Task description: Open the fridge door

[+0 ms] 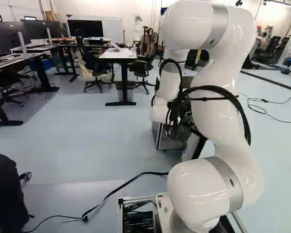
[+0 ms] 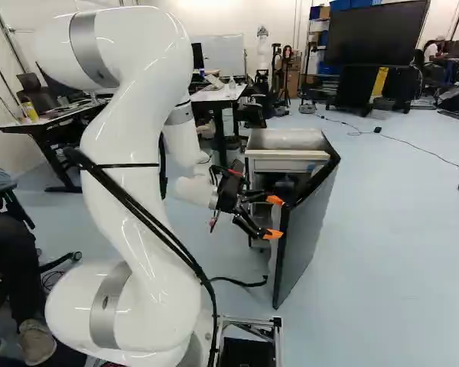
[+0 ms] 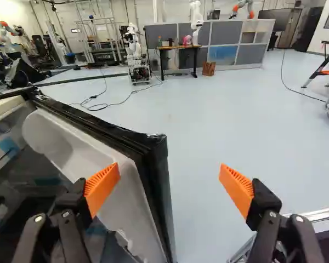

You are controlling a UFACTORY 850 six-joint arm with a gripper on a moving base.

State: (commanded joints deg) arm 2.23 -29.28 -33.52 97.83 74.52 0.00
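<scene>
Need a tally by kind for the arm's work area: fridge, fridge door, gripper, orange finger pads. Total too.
Fridge: 1
Fridge door, standing open: 1
Gripper: 1
Orange finger pads: 2
Total: 5

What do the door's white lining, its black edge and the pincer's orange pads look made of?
Lining: likely moulded plastic, white and smooth, with rounded corners. Edge: black, shiny and creased, so tape or rubber; the look leaves it open. Pads: orange, matte, finely ribbed, probably rubber or soft plastic.
</scene>
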